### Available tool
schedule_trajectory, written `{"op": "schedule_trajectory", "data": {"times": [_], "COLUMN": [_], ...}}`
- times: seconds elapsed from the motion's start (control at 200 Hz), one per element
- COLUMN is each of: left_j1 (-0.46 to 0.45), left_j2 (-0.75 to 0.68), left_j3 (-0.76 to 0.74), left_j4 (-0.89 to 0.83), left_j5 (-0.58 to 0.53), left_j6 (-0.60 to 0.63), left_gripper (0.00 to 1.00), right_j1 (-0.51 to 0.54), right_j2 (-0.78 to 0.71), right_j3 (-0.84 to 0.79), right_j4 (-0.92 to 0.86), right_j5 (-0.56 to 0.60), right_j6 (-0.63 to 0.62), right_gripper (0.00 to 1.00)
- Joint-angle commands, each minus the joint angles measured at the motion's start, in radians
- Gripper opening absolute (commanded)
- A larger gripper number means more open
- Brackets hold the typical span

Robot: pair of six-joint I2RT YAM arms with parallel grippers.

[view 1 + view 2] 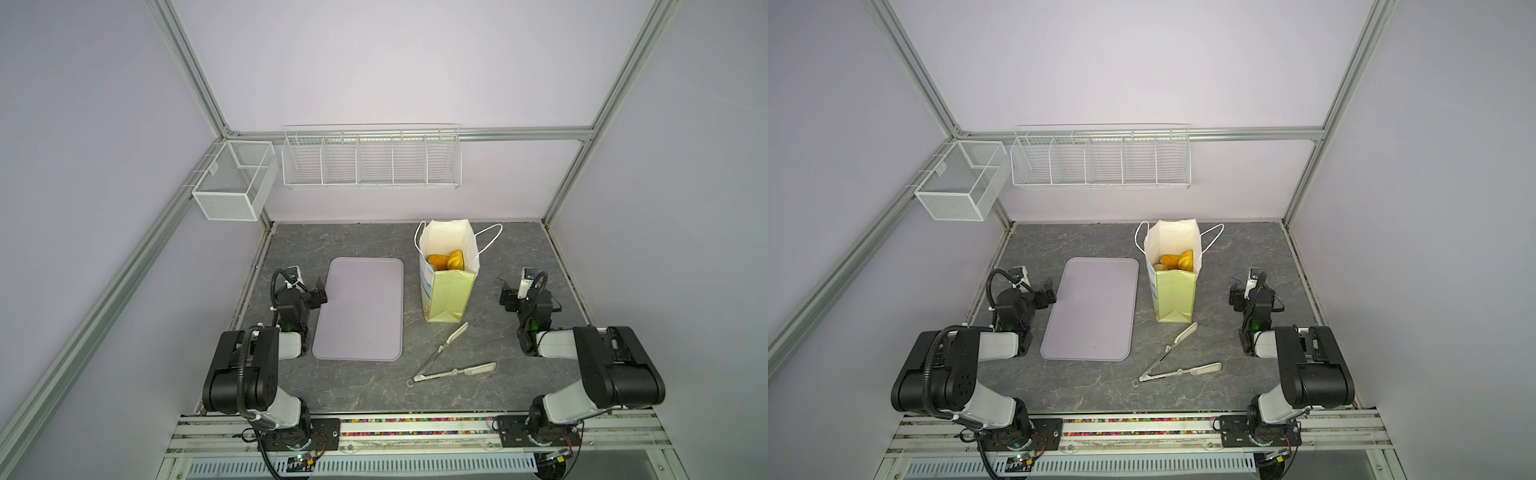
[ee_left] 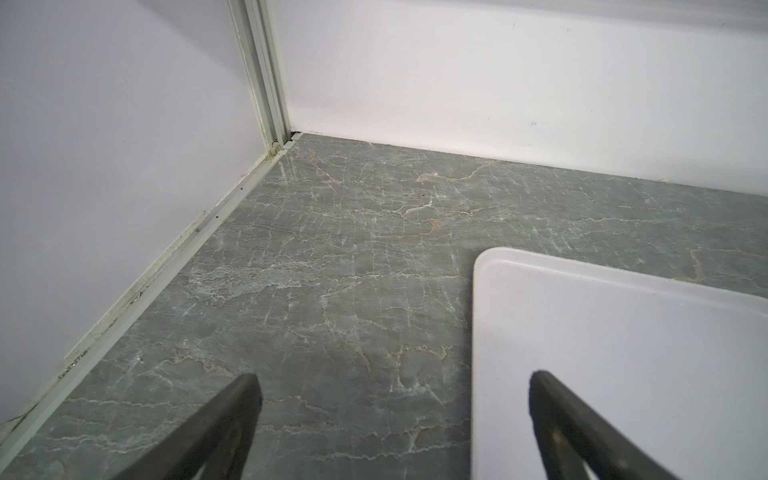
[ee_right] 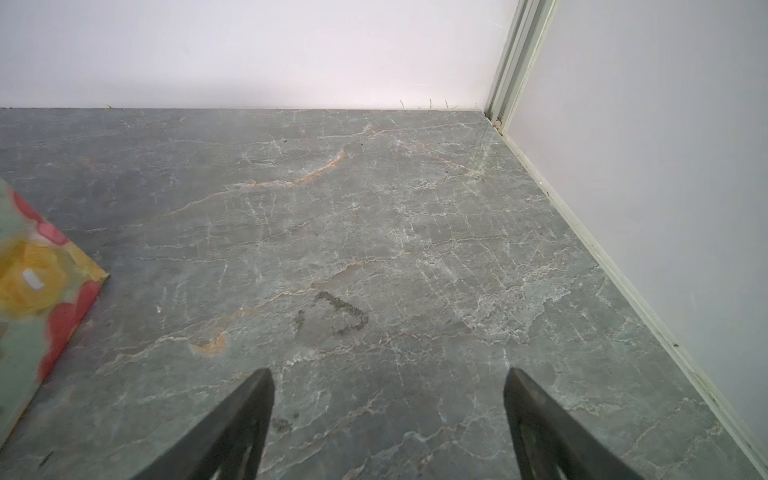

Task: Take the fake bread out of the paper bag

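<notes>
Glossy golden toy breads (image 1: 446,261) sit deep in the upright pale-green paper bag (image 1: 448,297), nearer the right hand (image 3: 388,374); it and the left hand (image 2: 395,376) gape wide, empty.

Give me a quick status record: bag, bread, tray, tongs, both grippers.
paper bag: upright, mouth open, to the right of the tray in both top views
fake bread: inside the bag, a few pieces visible, none out yet
tray: flat on the table, nothing on it
tongs: lying spread open on the table, nearer the robot than the bag
left gripper: open, empty, at the tray's left edge
right gripper: open, empty, over the table on the bag's right
</notes>
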Motion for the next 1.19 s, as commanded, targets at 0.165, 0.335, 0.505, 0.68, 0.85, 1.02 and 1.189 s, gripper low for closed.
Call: {"op": "schedule_trajectory", "data": {"times": [0.165,0.335,0.505,0.68,0.85,1.02,1.189], "left_j1": [-0.013,-0.101,-0.265,-0.530,-0.714,-0.886,-1.081], "left_j2": [-0.215,-0.338,-0.380,-0.349,-0.407,-0.472,-0.416], "left_j3": [0.039,0.037,0.083,0.127,0.072,0.029,0.007], "left_j4": [-0.219,-0.297,-0.401,-0.516,-0.567,-0.622,-0.609], "left_j5": [-0.024,-0.064,-0.010,-0.025,-0.017,0.041,0.006], "left_j6": [0.011,-0.006,-0.060,0.043,0.072,0.073,0.040], "left_gripper": [0.99,0.99,0.99,0.99,0.99,0.99,0.99], "right_j1": [0.011,0.066,0.163,0.268,0.276,0.282,0.299], "right_j2": [-0.146,-0.260,-0.367,-0.476,-0.652,-0.760,-0.759], "right_j3": [0.195,0.243,0.279,0.202,0.153,0.109,0.079], "right_j4": [-0.493,-0.702,-0.920,-1.051,-1.174,-1.230,-1.275], "right_j5": [-0.008,0.000,0.047,0.121,0.116,0.016,-0.037], "right_j6": [0.044,0.104,0.202,0.291,0.364,0.421,0.468], "right_gripper": [0.89,0.89,0.90,0.92,0.93,0.97,0.99]}}
